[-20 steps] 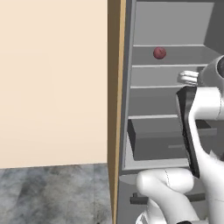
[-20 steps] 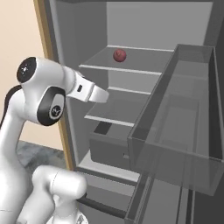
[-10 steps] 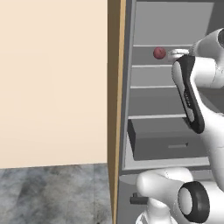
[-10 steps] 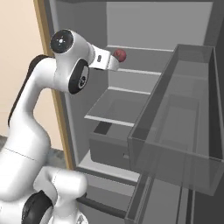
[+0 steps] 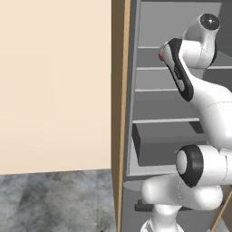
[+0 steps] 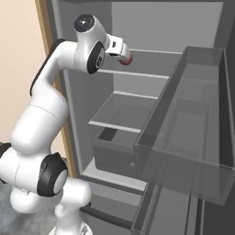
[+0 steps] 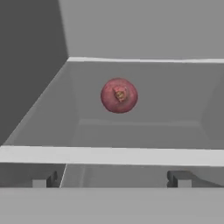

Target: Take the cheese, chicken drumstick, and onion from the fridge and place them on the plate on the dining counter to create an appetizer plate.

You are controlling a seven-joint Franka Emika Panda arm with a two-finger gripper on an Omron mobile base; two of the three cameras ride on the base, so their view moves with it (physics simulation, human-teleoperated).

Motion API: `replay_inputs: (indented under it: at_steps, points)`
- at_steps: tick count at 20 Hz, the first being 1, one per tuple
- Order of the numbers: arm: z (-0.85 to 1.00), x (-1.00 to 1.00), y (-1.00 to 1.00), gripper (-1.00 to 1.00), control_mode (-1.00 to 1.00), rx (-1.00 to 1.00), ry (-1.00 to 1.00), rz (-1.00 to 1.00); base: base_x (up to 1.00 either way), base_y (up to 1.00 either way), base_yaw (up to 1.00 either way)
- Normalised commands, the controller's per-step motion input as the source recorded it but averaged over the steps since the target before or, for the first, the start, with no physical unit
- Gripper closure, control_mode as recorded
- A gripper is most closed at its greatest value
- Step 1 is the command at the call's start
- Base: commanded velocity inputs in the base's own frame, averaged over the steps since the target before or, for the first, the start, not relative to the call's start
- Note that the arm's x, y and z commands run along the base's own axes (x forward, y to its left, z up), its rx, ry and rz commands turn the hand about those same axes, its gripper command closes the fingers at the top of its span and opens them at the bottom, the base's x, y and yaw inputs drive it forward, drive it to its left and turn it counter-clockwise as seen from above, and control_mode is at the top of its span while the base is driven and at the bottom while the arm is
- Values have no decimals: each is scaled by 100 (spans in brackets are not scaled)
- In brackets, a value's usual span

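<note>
I see my two-finger gripper (image 7: 112, 178) spread wide, holding nothing, facing the small reddish-purple round onion (image 7: 119, 95) on the tall dark grey fridge's (image 6: 151, 27) upper light grey shelf (image 7: 109, 154).

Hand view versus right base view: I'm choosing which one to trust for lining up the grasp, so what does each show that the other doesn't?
The hand view alone shows the hand's two dark fingertips spread apart, with the round reddish-purple onion centred beyond them on the light grey shelf. The right base view alone shows the white arm reaching in, the lower shelves, the grey drawer and the clear door bin. Both show the onion on an upper shelf of the dark grey fridge.
</note>
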Motion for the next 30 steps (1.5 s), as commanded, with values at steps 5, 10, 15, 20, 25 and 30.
replay_inputs:
  at_steps: [5, 10, 15, 20, 25, 30]
  points:
    - [-15, 55, 0, -100, -100, -1, 2, 0, 0, 0, 0]
    - [-27, 34, 0, -100, -100, 0, 0, 0, 0, 0, 0]
    - [-30, 30, -3, -100, -100, 0, 0, 0, 0, 0, 0]
    - [-10, 37, -15, -100, -100, 0, 0, -1, 0, 0, 0]
    - [-2, 42, -30, -100, -100, 0, 0, -3, 0, 0, 0]
    - [-2, 47, -18, -100, -100, 0, 0, -1, 0, 0, 0]
